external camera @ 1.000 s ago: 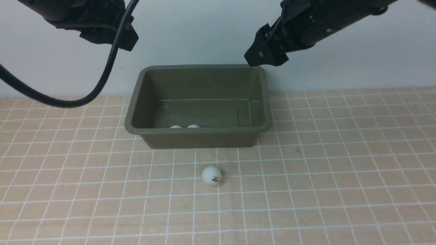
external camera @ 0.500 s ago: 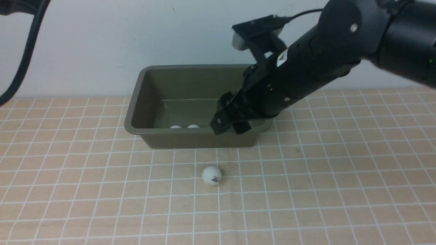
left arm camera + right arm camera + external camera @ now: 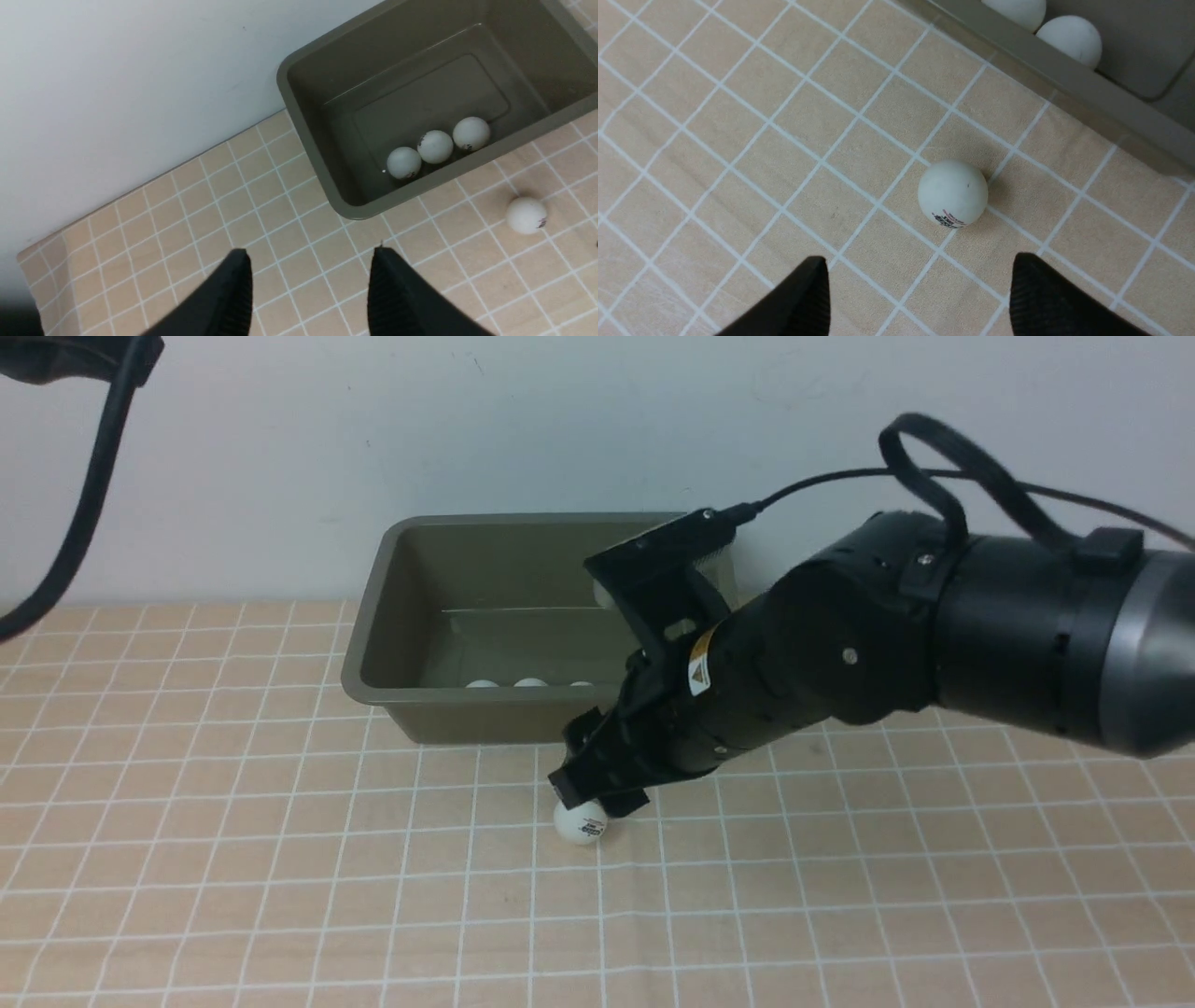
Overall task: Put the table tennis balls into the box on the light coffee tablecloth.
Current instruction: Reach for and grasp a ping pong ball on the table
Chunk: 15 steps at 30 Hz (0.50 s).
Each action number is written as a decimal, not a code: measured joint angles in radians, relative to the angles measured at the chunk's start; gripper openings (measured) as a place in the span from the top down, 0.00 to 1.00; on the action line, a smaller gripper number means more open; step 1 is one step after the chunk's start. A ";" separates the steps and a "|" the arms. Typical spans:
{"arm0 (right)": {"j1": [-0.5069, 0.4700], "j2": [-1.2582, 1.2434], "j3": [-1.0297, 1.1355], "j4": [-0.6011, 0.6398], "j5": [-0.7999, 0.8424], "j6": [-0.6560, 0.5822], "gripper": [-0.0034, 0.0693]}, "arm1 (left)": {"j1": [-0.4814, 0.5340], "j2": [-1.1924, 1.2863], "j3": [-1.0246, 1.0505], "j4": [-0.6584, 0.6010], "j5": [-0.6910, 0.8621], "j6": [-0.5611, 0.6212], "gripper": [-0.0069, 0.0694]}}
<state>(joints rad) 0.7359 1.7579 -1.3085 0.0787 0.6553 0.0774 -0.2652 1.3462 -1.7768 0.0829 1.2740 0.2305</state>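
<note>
1. Front view: my right arm reaches down in front of the olive-green rectangular plastic box (image 3: 366, 644); the right gripper (image 3: 597, 800) hovers just above a small matte white table tennis ball (image 3: 581, 828) with a dark printed logo, and hides its top edge.
2. That loose ball lies on the light coffee tablecloth (image 3: 280, 859), a tan cloth gridded with thin white lines; it is just in front of the box's near wall and not touching it.
3. Right wrist view: the right gripper's two black fingers (image 3: 803, 298) stand wide apart; the loose ball sits on the cloth just ahead of the gap and touches neither finger; I have nothing gripped on this side.
4. Left wrist view: three white balls (image 3: 435, 146) lie side by side in a row inside the box, along the foot of its near wall, left of the middle.
5. Same view: the left gripper (image 3: 310, 252) hangs high over the cloth to the left of the box; its fingers stand apart with bare cloth showing between them; it holds nothing.
6. Front view: of my left arm I see only a black cable (image 3: 84, 513) and a dark corner at the upper left; the box stands close to the pale wall (image 3: 560, 420).
</note>
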 joint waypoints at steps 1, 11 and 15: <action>0.000 0.017 0.001 0.001 -0.009 0.000 0.31 | 0.000 0.000 0.000 -0.010 0.000 0.001 0.55; 0.000 0.183 0.003 0.001 -0.104 -0.020 0.31 | 0.000 0.000 0.000 -0.122 0.000 0.001 0.55; 0.000 0.214 0.003 0.001 -0.161 -0.024 0.31 | 0.000 0.000 0.000 -0.133 0.000 0.001 0.55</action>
<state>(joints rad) 0.7359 1.9720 -1.3055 0.0796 0.4947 0.0539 -0.2652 1.3462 -1.7768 -0.0499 1.2740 0.2314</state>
